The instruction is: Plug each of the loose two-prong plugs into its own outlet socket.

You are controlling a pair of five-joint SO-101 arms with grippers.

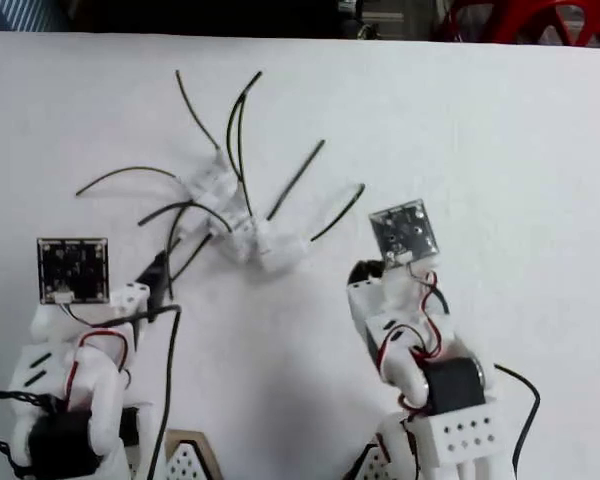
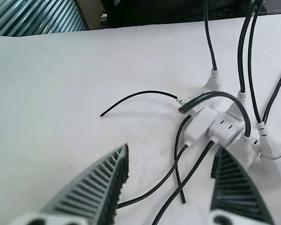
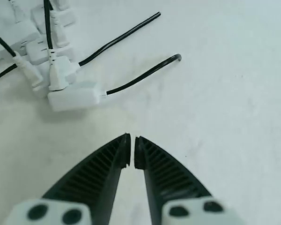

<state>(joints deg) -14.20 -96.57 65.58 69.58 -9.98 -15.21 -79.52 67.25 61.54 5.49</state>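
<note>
Jaws on our left gape empty, a white plug (image 2: 199, 124) slanting just ahead between them; our right jaws sit clenched on nothing.

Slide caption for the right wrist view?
Right gripper, jaws shut and empty, short of the white plugs and sockets on the table.

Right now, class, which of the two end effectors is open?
The left end effector: its jaws stand wide apart, while the jaws of the right end effector are closed, tips almost touching.
</note>
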